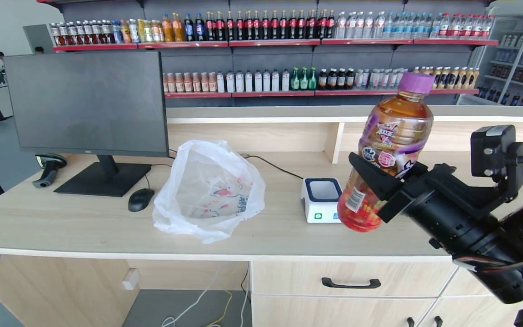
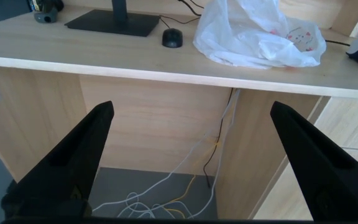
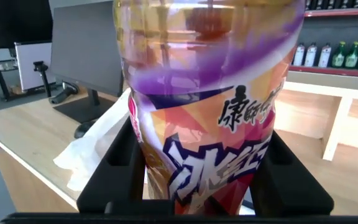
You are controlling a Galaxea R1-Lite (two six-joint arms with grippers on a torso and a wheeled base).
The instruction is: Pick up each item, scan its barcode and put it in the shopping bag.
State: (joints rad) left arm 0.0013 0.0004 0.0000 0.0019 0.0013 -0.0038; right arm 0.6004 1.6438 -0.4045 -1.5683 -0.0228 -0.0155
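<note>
Presently, in the head view, the right gripper (image 1: 381,181) is clamped around the lower body of the bottle (image 1: 391,150), one dark finger across the label's front. The bottle is held off the counter (image 1: 61,218), tilted with its cap leaning up and to the right. Its base hangs just beside the right edge of the white desktop scanner (image 1: 321,199). The bottle is clear plastic with a purple cap and amber liquid above, redder toward the base. It carries a wrap label in purple, orange and white, and a white barcode patch sits low on the side facing the scanner. The white plastic shopping bag (image 1: 209,190) lies open and slumped left of the scanner, with a black mouse (image 1: 141,199) beside it, a dark monitor (image 1: 86,102) behind that, and a handheld scanner (image 1: 48,170) at the far left. In the left wrist view, the left gripper (image 2: 191,118) hangs below the counter edge, in front of the open recess with loose cables (image 2: 166,193). Its fingers are spread wide with nothing between them. In the right wrist view, the bottle's label fills the middle, and black fingers (image 3: 120,162) press on both flanks.
</note>
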